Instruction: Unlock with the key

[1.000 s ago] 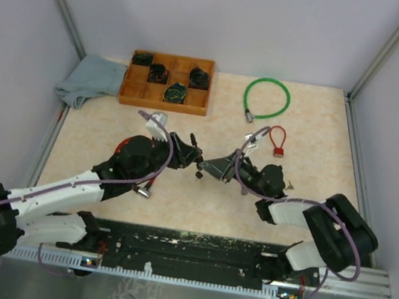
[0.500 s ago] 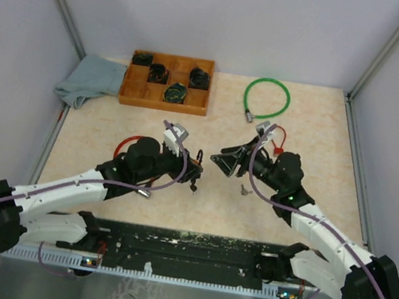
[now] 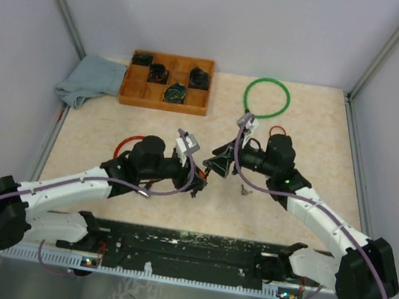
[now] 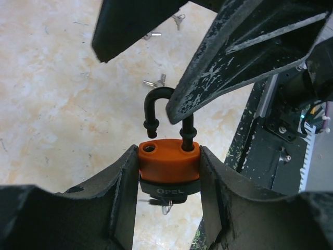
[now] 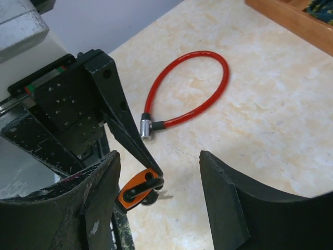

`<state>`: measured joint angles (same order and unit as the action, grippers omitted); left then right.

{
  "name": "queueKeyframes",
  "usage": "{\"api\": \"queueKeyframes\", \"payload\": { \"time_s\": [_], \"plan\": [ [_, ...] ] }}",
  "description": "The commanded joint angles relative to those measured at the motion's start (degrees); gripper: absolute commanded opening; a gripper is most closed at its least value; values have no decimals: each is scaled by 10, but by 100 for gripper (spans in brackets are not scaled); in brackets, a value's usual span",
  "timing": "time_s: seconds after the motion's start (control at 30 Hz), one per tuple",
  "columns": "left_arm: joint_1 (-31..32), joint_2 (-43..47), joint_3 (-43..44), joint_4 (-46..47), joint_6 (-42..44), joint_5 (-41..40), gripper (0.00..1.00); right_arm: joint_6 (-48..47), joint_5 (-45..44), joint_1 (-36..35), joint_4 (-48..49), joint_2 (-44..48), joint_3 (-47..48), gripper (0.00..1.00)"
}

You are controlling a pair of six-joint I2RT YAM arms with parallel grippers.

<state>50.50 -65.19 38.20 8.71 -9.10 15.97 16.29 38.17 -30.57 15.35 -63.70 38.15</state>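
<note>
Right claw (image 3: 214,162) swung inward, left claw (image 4: 167,156) gripping padlock (image 4: 169,164)

Arm bodywork: white links, black joints.
We are observing purple cables (image 3: 133,184) looping along the left arm (image 3: 64,190) and right arm (image 3: 321,218); the left gripper (image 4: 169,151) is showing scuffed black fingers (image 4: 109,203).

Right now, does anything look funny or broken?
Nothing looks broken. The padlock in the left hand has one end of its shackle out of its hole, so it is open. Small keys lie loose on the table.
</note>
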Motion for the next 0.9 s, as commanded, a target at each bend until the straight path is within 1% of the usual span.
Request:
{"api": "queueKeyframes", "payload": {
  "time_s": [0.0, 0.07, 0.27, 0.43, 0.6, 0.77, 0.87],
  "plan": [
    [3, 4, 25, 27, 22, 62, 0, -24, 96, 5, 4, -25, 53, 63],
    [3, 6, 24, 31, 25, 66, 0, -28, 120, 5, -12, -39, 64, 63],
    [2, 19, 13, 37, 22, 30, 0, -73, 156, 5, -86, -59, 84, 61],
    [2, 20, 10, 35, 19, 8, 0, -90, 183, 5, -111, -63, 85, 53],
    [2, 23, 5, 35, 13, -20, 0, -115, 193, 6, -144, -55, 85, 50],
    [2, 28, -3, 37, -7, -59, 0, -121, 203, 6, -143, -38, 74, 39],
    [2, 29, -5, 31, -16, -88, 0, -125, 200, 11, -148, -31, 70, 39]
  ]
}}
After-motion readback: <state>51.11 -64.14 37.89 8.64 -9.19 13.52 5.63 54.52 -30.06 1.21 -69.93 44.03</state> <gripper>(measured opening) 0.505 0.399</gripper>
